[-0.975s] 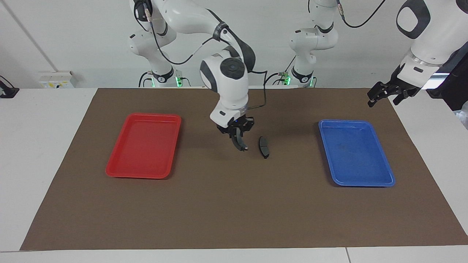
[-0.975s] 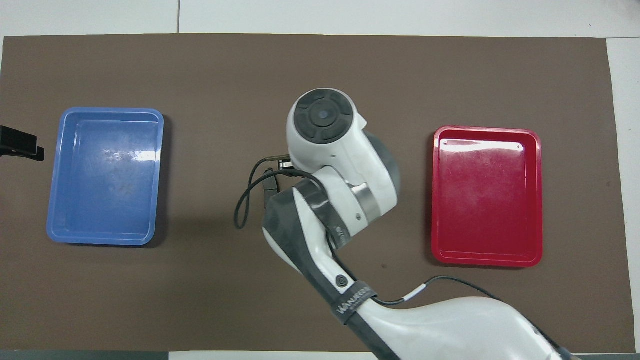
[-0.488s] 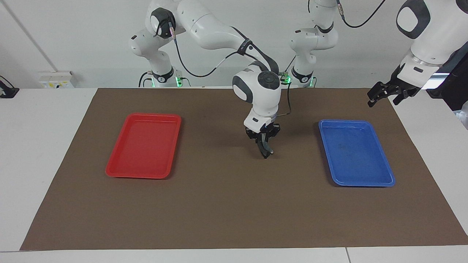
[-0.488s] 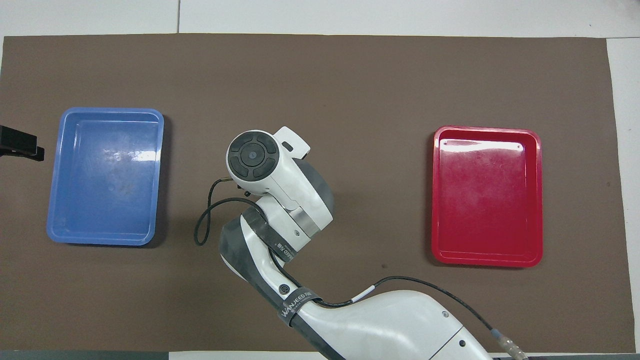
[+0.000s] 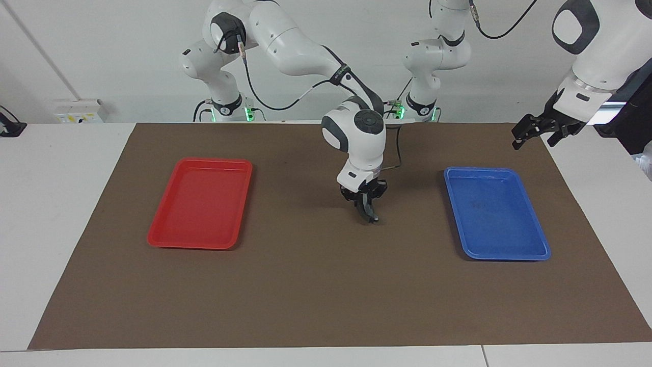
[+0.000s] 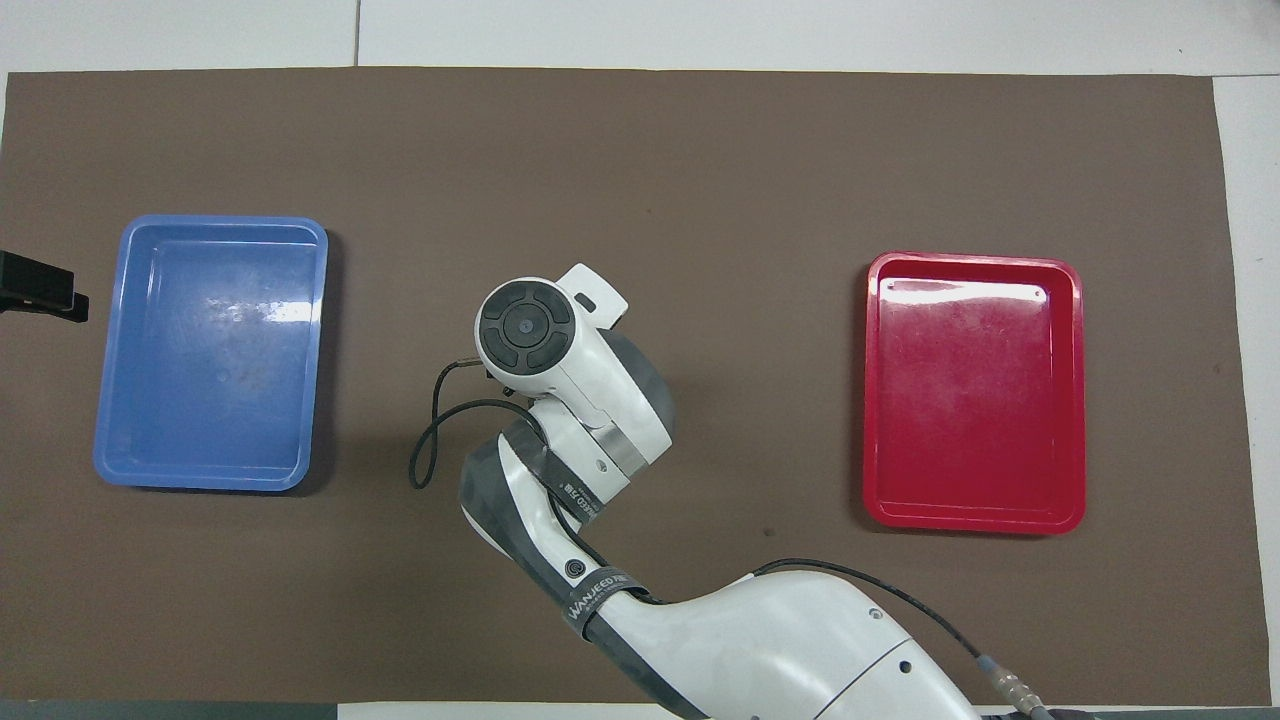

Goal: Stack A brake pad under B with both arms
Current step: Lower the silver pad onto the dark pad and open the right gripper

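The right gripper (image 5: 364,198) had its fingers closed narrowly on the upper end of the long, strongly curved black brake piece (image 5: 369,210). The piece hung from them with its long axis running steeply down and slightly away from the robots. Its lower tip was at or just above the brown mat (image 5: 305,285), about midway between the two trays.

The short dark-grey brake pad could not be told apart from the held piece in the facing view. In the overhead view the right arm's wrist covered the spot. I judged that the pad lay on the mat directly under the curved piece, but whether the two touched could not be told.

The coming move seemed to turn on that vertical relation. The curved piece needed to be laid lengthways along the pad and then let go. Because it was curved and the longer of the two, it would probably overhang and might rock or slide off.

The mat around the spot was flat and bare. The red rectangular plastic tray (image 5: 153,239) lay well apart toward the right arm's end. The blue rectangular plastic tray (image 5: 509,257) lay well apart toward the left arm's end. The right arm was much the nearer arm to the work.

The left gripper (image 5: 533,133) waited in the air over the mat's corner by the white table (image 5: 61,204), with its fingers spread and nothing in them.
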